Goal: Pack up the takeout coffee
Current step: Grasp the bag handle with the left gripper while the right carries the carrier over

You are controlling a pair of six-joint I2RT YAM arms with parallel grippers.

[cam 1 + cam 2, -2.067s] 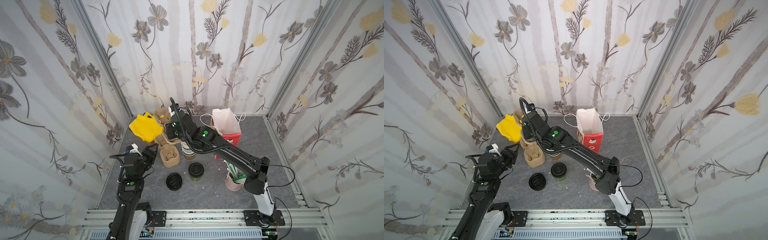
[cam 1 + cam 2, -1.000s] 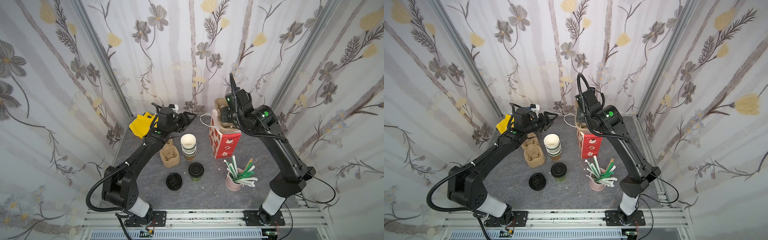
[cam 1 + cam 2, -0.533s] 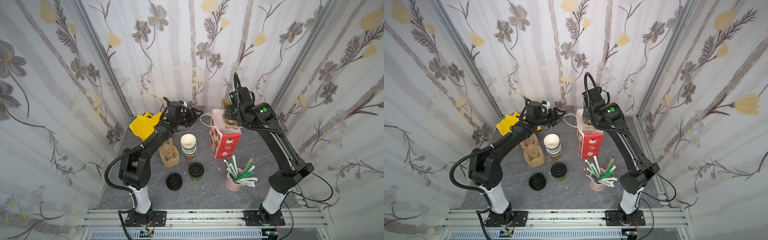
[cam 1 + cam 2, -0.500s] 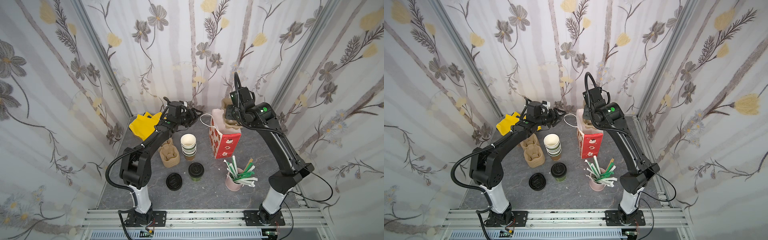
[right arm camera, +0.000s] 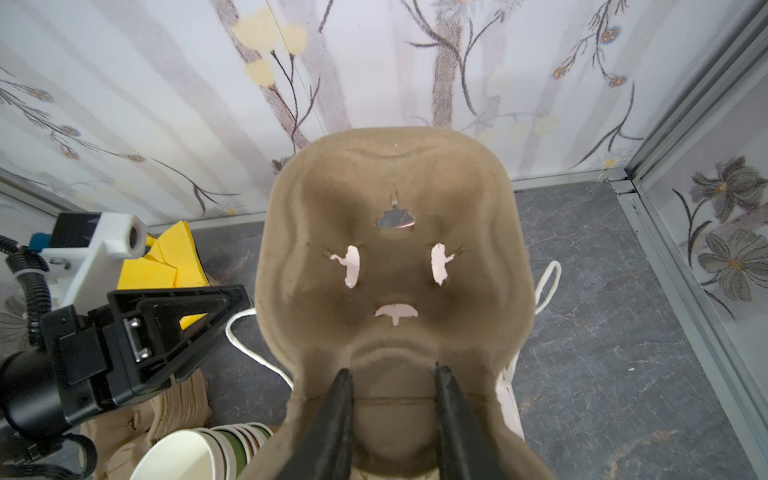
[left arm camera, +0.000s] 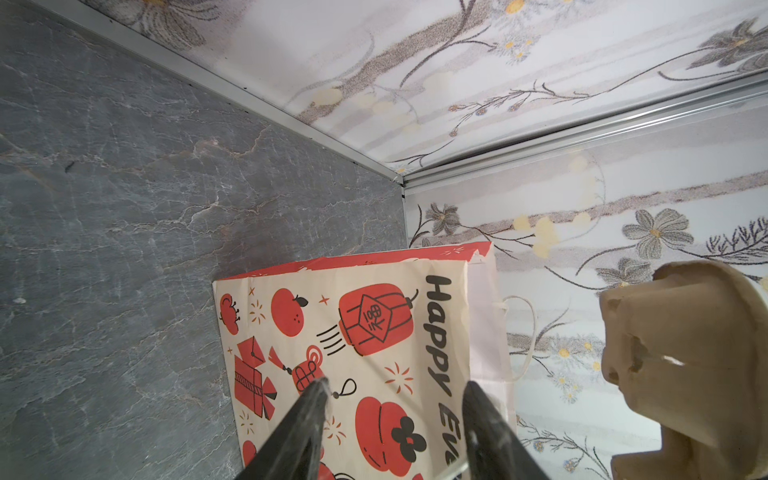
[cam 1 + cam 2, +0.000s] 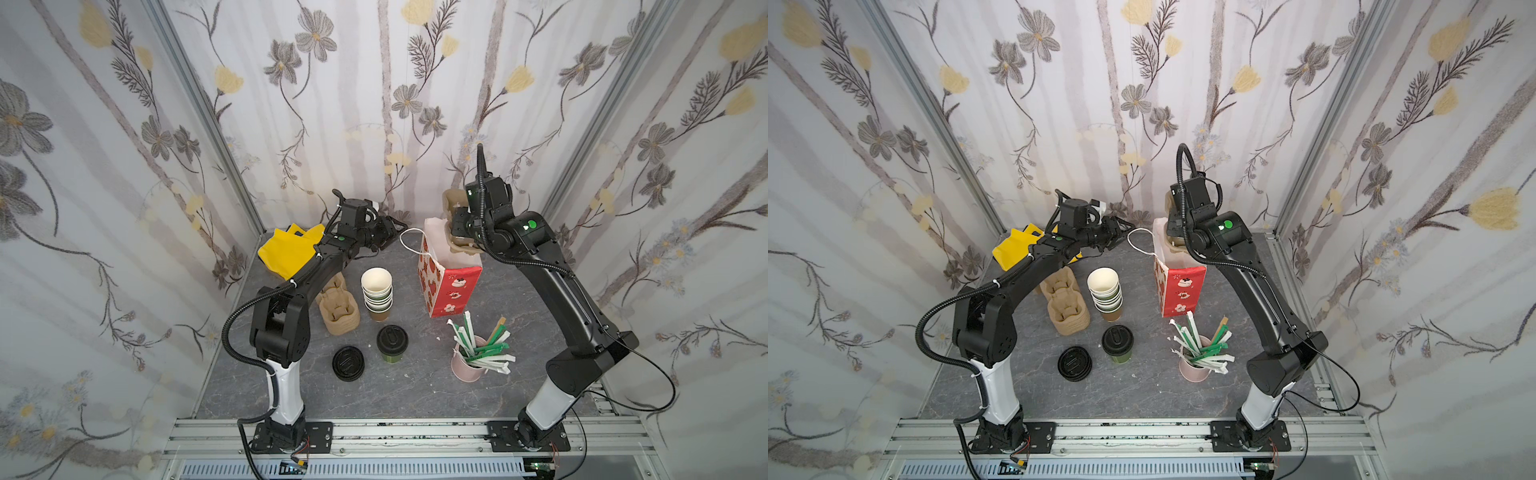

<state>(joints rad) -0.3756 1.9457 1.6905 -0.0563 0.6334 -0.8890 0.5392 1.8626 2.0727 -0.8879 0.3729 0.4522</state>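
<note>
In both top views the small olive-green paper cup with a black sip lid is seen standing upright on the grey stone-patterned tabletop, low in the middle of the frame. A pile of loose black lids lies just beside it on the left, a nested stack of white-lined cups stands above it, and the cup is touched by nothing. The red and cream paper bag is stood right of centre. A brown moulded-pulp cup carrier is held at its mouth by the right gripper, and the left gripper is placed near the bag's white cord handle. In the left wrist view the left gripper is shown with its jaws apart and nothing between them, the bag's printed face lying beyond. In the right wrist view the right gripper is shown clamped on the carrier's middle, and the bag's opening is largely hidden by the carrier.
</note>
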